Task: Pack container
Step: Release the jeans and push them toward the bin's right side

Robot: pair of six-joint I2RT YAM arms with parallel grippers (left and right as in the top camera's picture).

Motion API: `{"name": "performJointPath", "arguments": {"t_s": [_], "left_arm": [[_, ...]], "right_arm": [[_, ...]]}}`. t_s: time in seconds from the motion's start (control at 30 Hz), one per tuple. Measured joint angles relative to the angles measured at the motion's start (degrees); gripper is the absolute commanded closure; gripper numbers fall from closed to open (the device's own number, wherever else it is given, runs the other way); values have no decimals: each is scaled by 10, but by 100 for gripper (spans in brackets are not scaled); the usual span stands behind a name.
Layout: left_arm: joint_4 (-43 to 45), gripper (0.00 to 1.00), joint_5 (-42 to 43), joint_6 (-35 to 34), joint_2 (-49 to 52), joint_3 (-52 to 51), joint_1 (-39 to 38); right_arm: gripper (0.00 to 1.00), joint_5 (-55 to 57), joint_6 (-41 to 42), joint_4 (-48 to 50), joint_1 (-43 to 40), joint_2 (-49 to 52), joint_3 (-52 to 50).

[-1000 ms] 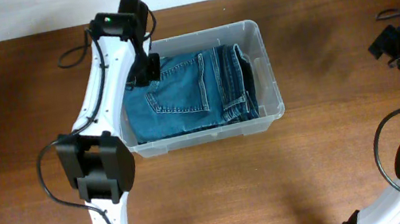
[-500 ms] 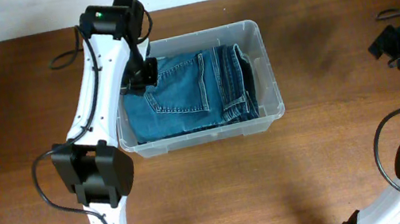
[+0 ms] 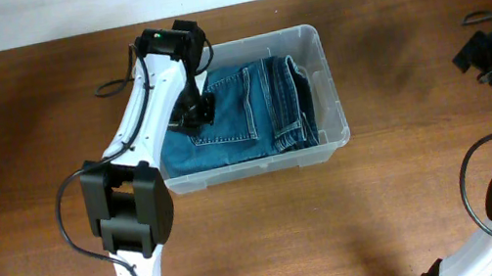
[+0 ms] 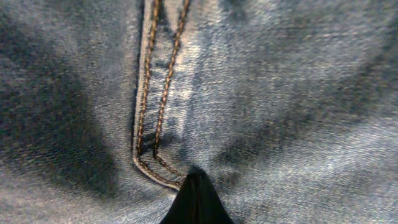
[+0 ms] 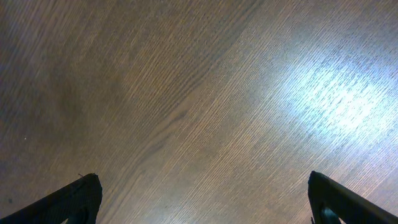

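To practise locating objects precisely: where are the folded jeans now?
Overhead view: the folded jeans lie inside the clear container, left of centre, with the shut left pincer on their left end.

container | clear plastic, upright | on table | holds folded jeans

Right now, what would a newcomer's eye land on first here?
The folded blue jeans filling the clear plastic container at mid-table stand out first in the overhead view. The left gripper is shut, its tips down on the denim beside a stitched seam, towards the container's left side. Far to the right, the right gripper hangs open over the wooden table.
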Motion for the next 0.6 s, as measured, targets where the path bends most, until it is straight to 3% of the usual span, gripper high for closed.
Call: {"name": "performJointPath", "arguments": {"t_s": [0.13, 0.4, 0.6], "left_arm": [[0, 99, 4, 0, -1, 20, -2], [37, 99, 28, 0, -4, 178, -14], [71, 99, 81, 0, -8, 187, -40]], "right_arm": [[2, 0, 0, 0, 0, 0, 0], [2, 0, 0, 0, 0, 0, 0], [2, 0, 0, 0, 0, 0, 0]]}}
